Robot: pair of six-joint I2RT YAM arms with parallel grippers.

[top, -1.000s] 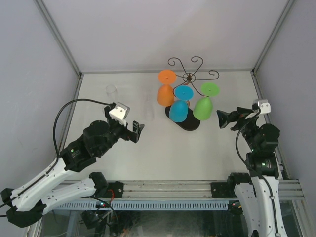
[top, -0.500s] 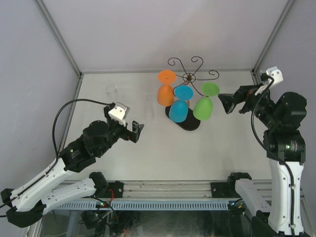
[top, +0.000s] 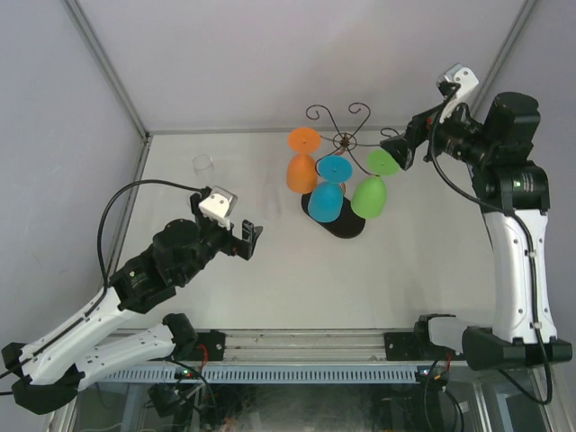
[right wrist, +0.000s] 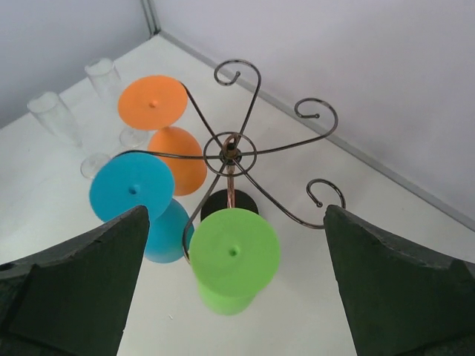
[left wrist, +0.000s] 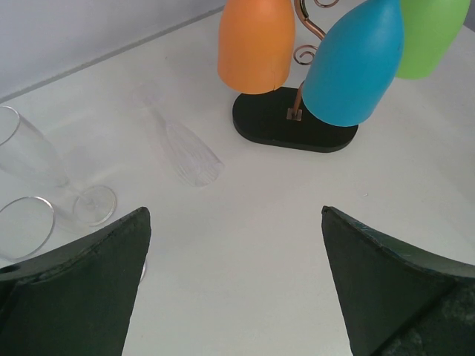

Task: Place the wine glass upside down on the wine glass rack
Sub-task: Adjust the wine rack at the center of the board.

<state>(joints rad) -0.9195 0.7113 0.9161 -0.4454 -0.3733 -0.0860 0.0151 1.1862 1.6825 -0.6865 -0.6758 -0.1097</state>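
Both my claws are spread wide, nothing in either. My right claw (top: 396, 148) hangs high, just beside the top of the rack (top: 343, 140), looking down on its curled arms. The rack stands on its black base (top: 340, 227) at the back middle of the table (top: 297, 279). An orange glass (top: 301, 173), a blue glass (top: 325, 202) and a green glass (top: 369, 198) hang on it bowl-down (feet up, like little discs). My left claw (top: 250, 238) hovers well left of the rack, facing it. A clear glass (top: 202, 165) and a second clear glass (top: 270, 184) stand upright on the table left of the rack, untouched.
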